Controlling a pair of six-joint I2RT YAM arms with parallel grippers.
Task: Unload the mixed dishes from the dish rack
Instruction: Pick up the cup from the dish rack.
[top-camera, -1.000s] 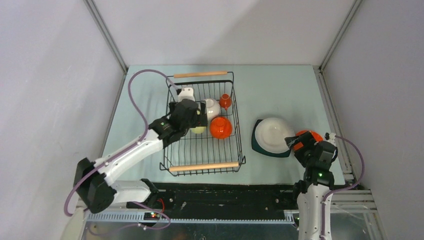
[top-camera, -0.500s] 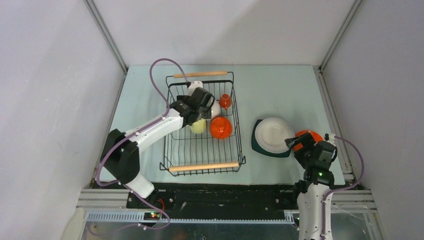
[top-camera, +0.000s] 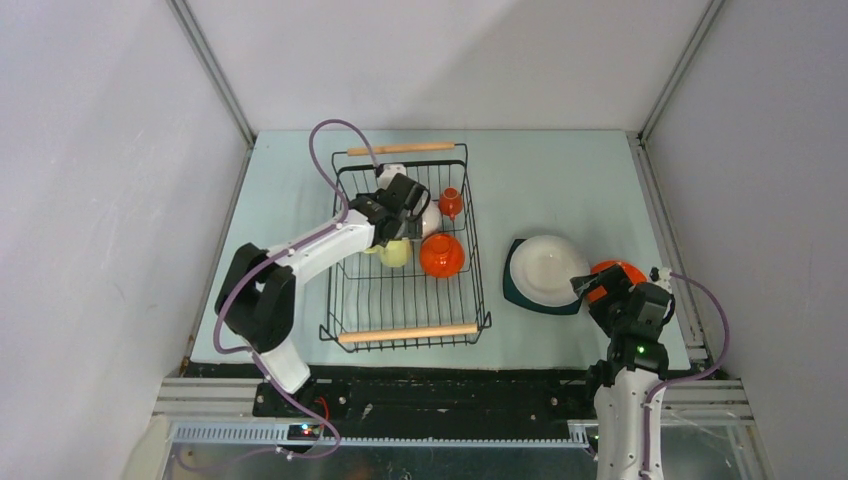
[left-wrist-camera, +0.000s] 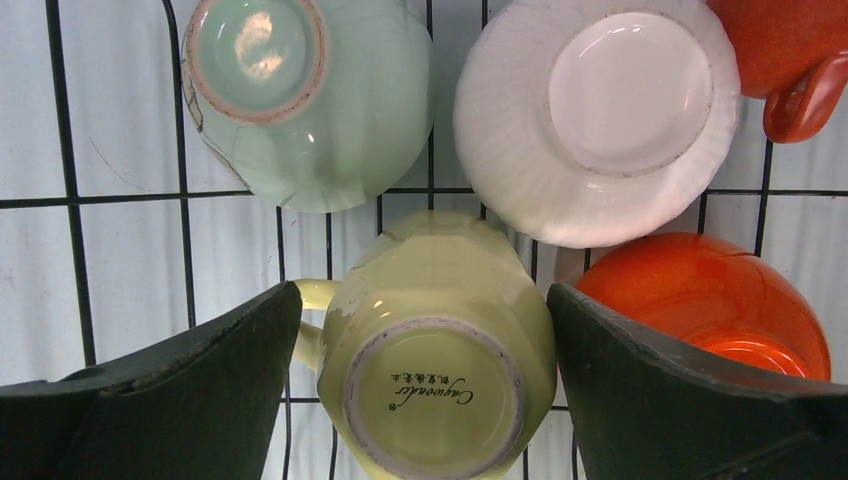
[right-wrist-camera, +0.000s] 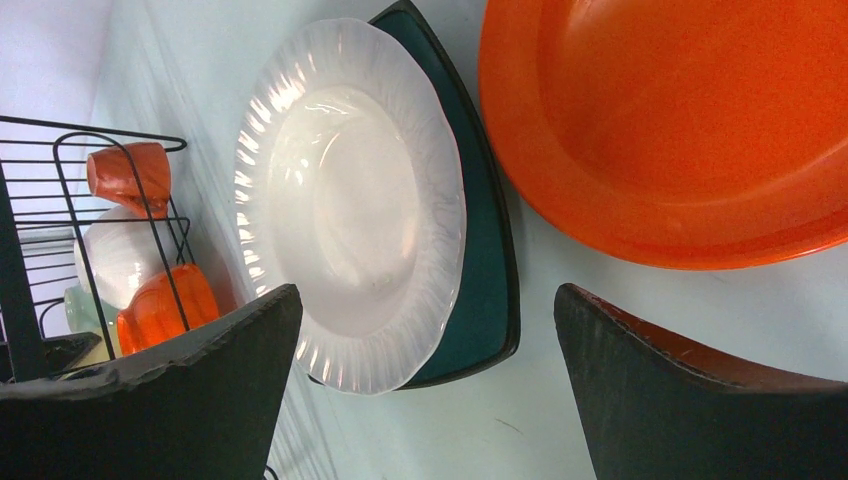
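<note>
Where the black wire dish rack (top-camera: 405, 250) sits mid-table, a glossy, faceted pale yellow mug (left-wrist-camera: 435, 350) stands inverted, and the cursive mark on its foot is clear enough to read. A pale green bowl (left-wrist-camera: 300, 95) lies at its 11 o'clock, a ribbed white bowl (left-wrist-camera: 600, 110) at 1 and an orange bowl (left-wrist-camera: 710, 300) at 3. The left gripper (left-wrist-camera: 422, 300) points down at a slant, jaws spread astride the mug. At the rack's 3 o'clock the right gripper (right-wrist-camera: 428, 300) hovers, jaws spread, between a fluted white dish (right-wrist-camera: 350, 200) on a teal square plate (right-wrist-camera: 485, 290) and an orange plate (right-wrist-camera: 680, 120).

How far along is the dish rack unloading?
Done: white fluted bowl on dark teal square plate, plus orange plate, on the table. In hand: nothing; open left fingers straddle the pale yellow mug. Left: that mug and four dishes in the black wire rack.
</note>
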